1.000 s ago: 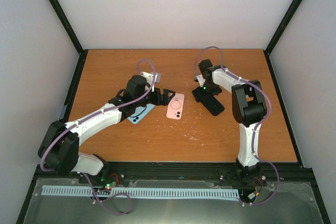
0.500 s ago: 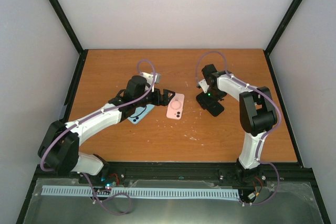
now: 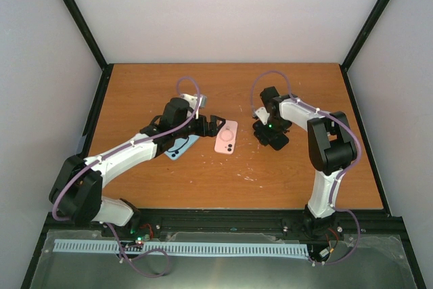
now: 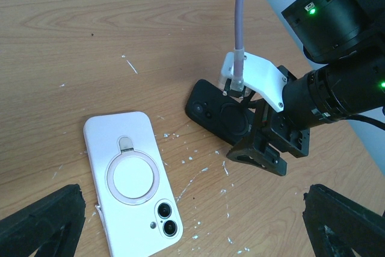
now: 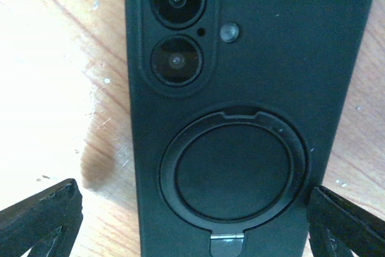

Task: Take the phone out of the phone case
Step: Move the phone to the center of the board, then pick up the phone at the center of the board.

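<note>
Orange-brown wood, the table point(image 3: 304, 181) sits inside plain white walls and carries two cased phones lying face down. The black phone case point(image 5: 240, 118) lies right of centre, its phone seemingly inside, lenses showing through the cutout. The right gripper point(image 3: 267, 130) hangs directly above it with its fingers spread wide to either side of the case and nothing in them. That placement reads as lining up to pinch the case by its long edges. The pink phone case point(image 4: 132, 179) rests near the middle, flat and well apart from the black one. The left gripper point(image 4: 192, 221) hovers just short of it, equally wide and empty, probably waiting to steady or take its turn. A pale blue item point(image 3: 181, 148) lies under the left arm; whether it is a phone or a case I cannot tell. Compared with a second ago, the right arm has folded its elbow outward and brought its wrist more squarely over the black case, while the left arm and both cases have not moved.
</note>
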Robot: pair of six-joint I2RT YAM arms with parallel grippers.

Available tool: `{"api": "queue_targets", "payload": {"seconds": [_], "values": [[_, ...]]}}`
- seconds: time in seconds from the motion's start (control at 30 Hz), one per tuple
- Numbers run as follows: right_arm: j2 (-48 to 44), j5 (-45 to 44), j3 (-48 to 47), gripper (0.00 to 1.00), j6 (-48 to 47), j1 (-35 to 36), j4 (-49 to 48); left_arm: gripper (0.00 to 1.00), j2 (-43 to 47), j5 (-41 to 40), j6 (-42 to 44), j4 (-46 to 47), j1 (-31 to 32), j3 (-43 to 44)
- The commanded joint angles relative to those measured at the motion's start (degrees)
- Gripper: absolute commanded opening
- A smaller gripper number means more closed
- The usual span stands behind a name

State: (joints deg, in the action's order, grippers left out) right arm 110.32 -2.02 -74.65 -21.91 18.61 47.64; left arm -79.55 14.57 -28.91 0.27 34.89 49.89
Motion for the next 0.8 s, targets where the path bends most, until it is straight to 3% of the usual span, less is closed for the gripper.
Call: {"api": "queue_targets", "payload": {"seconds": [0.0, 0.37, 0.63, 0.77], "values": [[-1.85, -2.08, 0.82, 1.0, -1.09, -0.77, -2.98, 1.0, -0.25, -0.32, -1.02, 0.09, 0.61, 1.04], [1.85, 0.52, -0.27, 0.99, -1.27, -3.02, 0.03, 0.99, -0.78, -0.01, -1.34, -0.06, 0.55, 1.62], [3.14, 2.05, 0.74, 0.86, -1.16, -2.9, 0.9, 0.99, -1.29, 0.06, -1.5, 0.07, 0.61, 2.08], [4.71, 3.5, 1.53, 0.7, -1.16, -2.93, 1.26, 0.99, -2.11, 0.64, -1.68, -0.15, 0.61, 2.95]]}}
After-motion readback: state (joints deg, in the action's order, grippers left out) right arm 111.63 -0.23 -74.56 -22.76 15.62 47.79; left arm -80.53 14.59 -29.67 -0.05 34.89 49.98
